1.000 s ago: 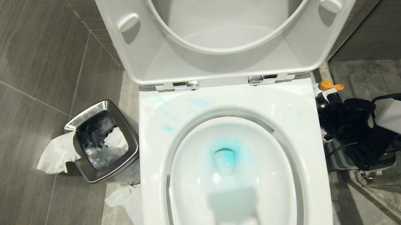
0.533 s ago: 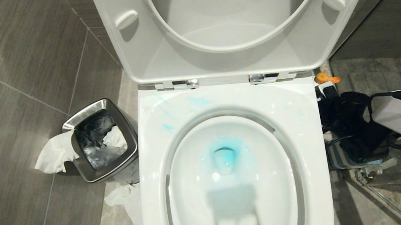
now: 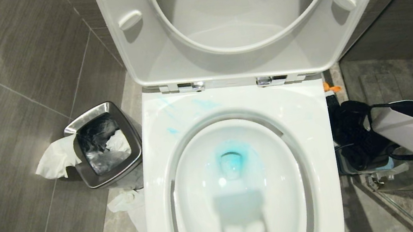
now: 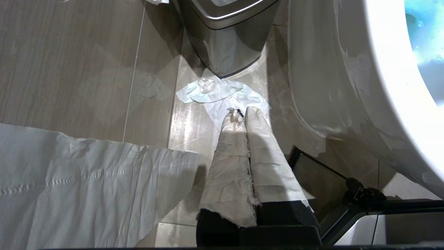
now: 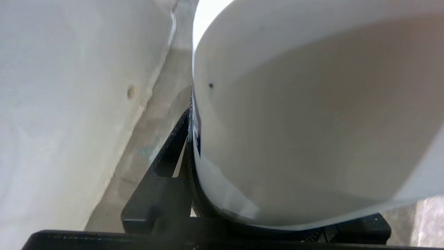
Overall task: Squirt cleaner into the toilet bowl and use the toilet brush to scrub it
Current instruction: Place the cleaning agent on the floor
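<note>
The toilet bowl (image 3: pixel 204 200) stands open with seat and lid raised, and blue liquid (image 3: pixel 233 162) tints the water round its drain. My right gripper (image 3: pixel 350 127) is low beside the bowl's right side, shut on the cleaner (image 5: pixel 295 104), a white bottle with a navy label edge. One black finger (image 5: pixel 173 146) presses its side. In the head view only the bottle's orange cap (image 3: pixel 331 89) peeks past the rim. My left gripper (image 4: pixel 241 113), wrapped in white, hangs shut and empty over the floor left of the toilet. The toilet brush is out of view.
A steel waste bin (image 3: pixel 133 143) with paper hanging from it stands left of the toilet. Crumpled tissue (image 4: pixel 222 92) lies on the floor before it. A white paper sheet (image 4: pixel 69 180) lies near my left gripper. The raised seat (image 3: pixel 146 58) rises behind the bowl.
My right arm has sunk lower beside the toilet with the bottle, so the orange cap is now mostly behind the rim. The left arm has kept still.
</note>
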### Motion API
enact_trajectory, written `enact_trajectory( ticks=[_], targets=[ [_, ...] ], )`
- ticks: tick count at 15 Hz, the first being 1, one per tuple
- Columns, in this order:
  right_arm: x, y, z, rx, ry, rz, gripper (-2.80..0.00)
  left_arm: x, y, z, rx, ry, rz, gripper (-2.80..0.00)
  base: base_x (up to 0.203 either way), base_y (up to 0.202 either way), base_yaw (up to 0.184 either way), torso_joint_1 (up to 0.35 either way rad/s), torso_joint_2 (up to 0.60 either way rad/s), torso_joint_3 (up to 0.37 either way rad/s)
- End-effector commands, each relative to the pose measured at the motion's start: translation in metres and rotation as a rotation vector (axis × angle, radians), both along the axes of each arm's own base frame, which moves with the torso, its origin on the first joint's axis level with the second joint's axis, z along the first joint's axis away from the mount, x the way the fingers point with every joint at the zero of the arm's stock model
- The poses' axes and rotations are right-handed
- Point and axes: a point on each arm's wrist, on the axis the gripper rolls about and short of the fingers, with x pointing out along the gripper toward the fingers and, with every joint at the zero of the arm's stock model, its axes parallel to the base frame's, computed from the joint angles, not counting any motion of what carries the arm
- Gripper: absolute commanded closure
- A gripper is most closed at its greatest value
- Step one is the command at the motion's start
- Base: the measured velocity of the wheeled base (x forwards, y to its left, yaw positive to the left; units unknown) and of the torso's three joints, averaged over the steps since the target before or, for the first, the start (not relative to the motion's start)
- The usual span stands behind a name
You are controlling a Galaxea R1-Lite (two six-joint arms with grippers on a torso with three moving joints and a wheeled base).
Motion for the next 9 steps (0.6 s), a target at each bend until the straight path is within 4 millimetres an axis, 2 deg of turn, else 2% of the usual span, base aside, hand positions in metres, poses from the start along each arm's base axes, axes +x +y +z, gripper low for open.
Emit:
enact_trajectory(
  ticks=[1,9],
  targets=[
    [0.0008,0.0003,-0.0101,-0.001,0.012,0.002,0.00,0.0000,0.0000,-0.0001,-0.001,0.001,-0.001,0.00,0.000,0.000,0.000,0.000,0.00,0.000],
    [0.0076,0.0039,-0.0039,0.005,-0.027,0.005,0.00,0.0000,0.0000,-0.0001,0.000,0.001,0.000,0.00,0.000,0.000,0.000,0.000,0.00,0.000]
  ],
)
